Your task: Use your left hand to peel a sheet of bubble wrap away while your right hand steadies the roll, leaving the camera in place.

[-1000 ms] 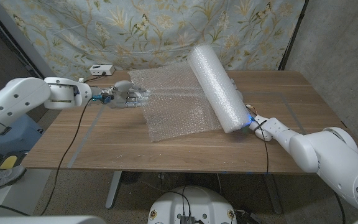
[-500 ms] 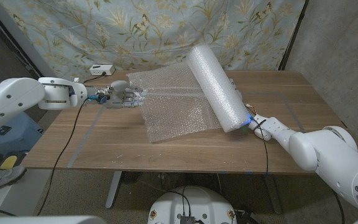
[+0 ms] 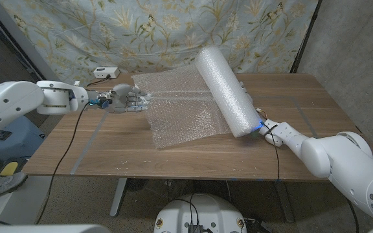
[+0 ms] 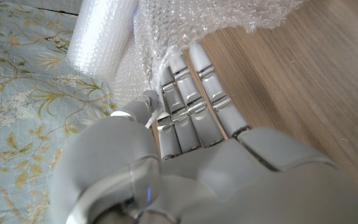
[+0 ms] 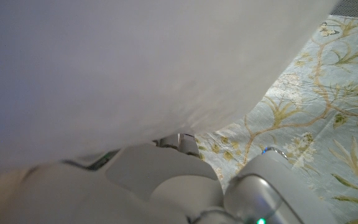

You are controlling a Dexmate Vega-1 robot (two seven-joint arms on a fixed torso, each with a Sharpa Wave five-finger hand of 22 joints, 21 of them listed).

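A thick white bubble wrap roll (image 3: 225, 90) is held slantwise above the wooden table (image 3: 109, 145). From it a clear sheet (image 3: 183, 113) is unrolled flat toward my left side. My left hand (image 3: 125, 98) pinches the sheet's left edge; in the left wrist view its fingers (image 4: 191, 93) lie along the crinkled sheet (image 4: 185, 25), with the roll (image 4: 101, 37) behind. My right hand (image 3: 267, 127) supports the roll from beneath, its fingers hidden by the roll. In the right wrist view the blurred roll (image 5: 135, 62) looms right over that hand (image 5: 166, 180).
A small white box (image 3: 105, 72) with a cable sits at the table's back left corner. A black cable (image 3: 76, 145) runs from my left wrist across the table and over the front edge. A flowered curtain (image 3: 173, 32) hangs behind the table.
My left hand has drawn a little further to my left with the sheet's left edge, pulling the sheet tauter. The roll and my right hand have barely moved.
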